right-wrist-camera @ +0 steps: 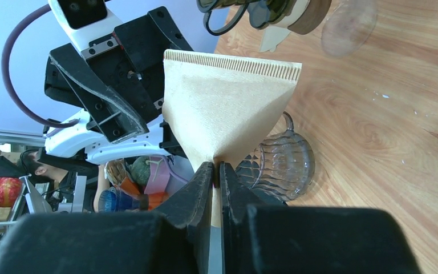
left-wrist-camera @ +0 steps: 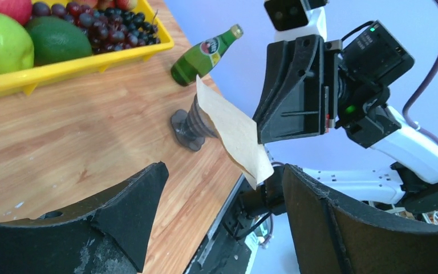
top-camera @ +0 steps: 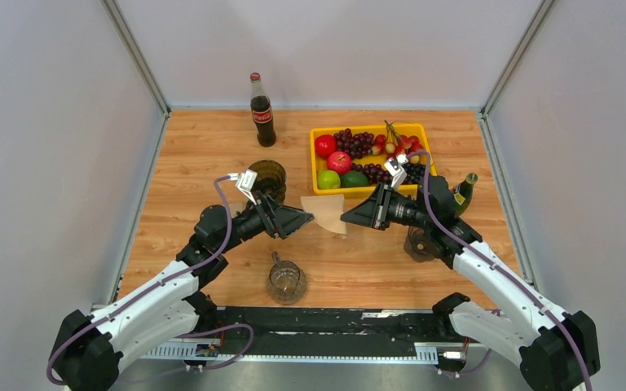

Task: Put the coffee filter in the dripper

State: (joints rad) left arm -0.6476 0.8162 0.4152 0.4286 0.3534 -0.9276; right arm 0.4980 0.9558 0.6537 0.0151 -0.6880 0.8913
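Observation:
My right gripper [right-wrist-camera: 217,166] is shut on the narrow end of a brown paper coffee filter [right-wrist-camera: 228,108] and holds it in the air above the table's middle [top-camera: 326,213]. The filter's wide crimped edge points toward my left gripper [top-camera: 306,218]. That gripper [left-wrist-camera: 223,170] stands open, facing the filter [left-wrist-camera: 234,128], whose corner hangs just before its fingers without touching them. A clear ribbed glass cup [top-camera: 285,281] with a handle stands on the table near the front edge, below the two grippers and also seen in the right wrist view [right-wrist-camera: 282,165].
A yellow tray [top-camera: 318,186] of fruit sits at the back right. A cola bottle [top-camera: 262,112] stands at the back. A dark glass vessel [top-camera: 268,176] is behind my left gripper. A green bottle [top-camera: 464,191] and a smoky cone-shaped piece [top-camera: 418,243] stand by my right arm.

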